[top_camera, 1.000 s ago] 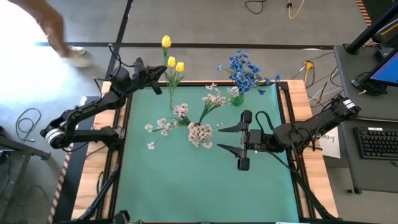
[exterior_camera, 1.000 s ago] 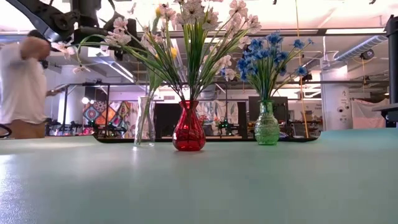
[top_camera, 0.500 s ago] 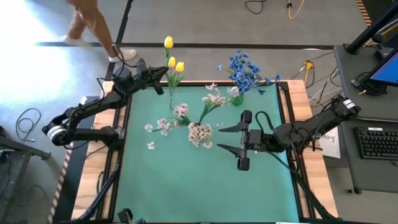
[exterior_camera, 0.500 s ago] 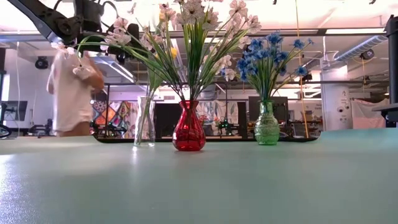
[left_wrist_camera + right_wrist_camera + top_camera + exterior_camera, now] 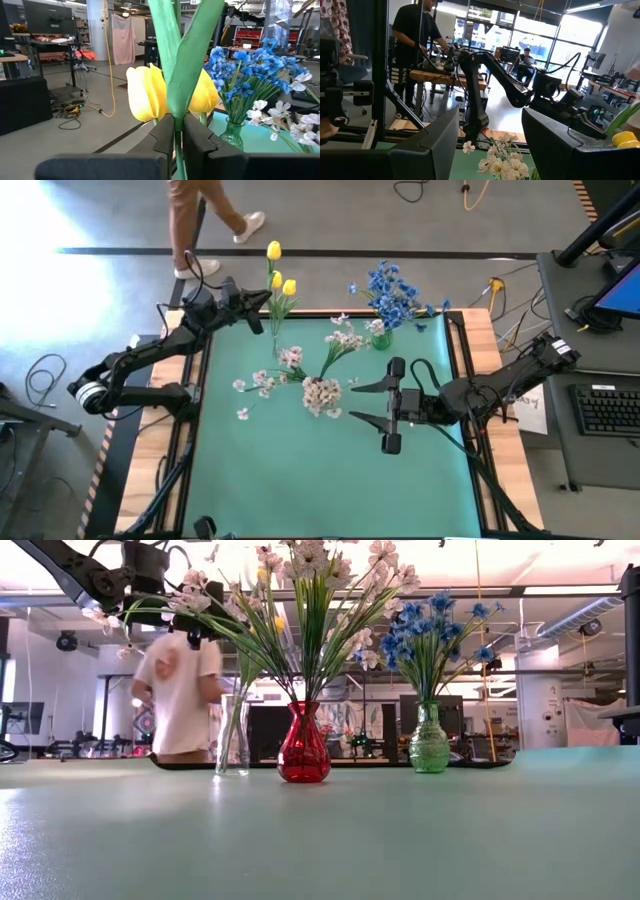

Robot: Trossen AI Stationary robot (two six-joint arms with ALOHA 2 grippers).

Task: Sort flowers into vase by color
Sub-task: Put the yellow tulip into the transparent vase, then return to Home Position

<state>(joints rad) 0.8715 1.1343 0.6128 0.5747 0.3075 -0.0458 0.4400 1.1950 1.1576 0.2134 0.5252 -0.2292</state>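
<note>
The left gripper (image 5: 176, 135), jaws clamping a green-stemmed yellow tulip (image 5: 270, 249) above the clear glass vase (image 5: 232, 736) at the green surface's (image 5: 330, 470) far edge, is risking a missed mouth; the right gripper (image 5: 372, 404) is waiting, jaws apart.

Yellow tulips (image 5: 279, 283) upright, apparently in clear vase, pinkish-white blossoms (image 5: 322, 395) in red, blue flowers (image 5: 390, 295) in green

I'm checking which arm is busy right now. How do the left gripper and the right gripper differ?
The left gripper sits at the table's far-left corner by the yellow tulips; the right gripper hovers over the green mat near mid-table. The left gripper is shut on a green tulip stem; the right gripper is open and holds nothing. Both are dark two-finger grippers.
</note>
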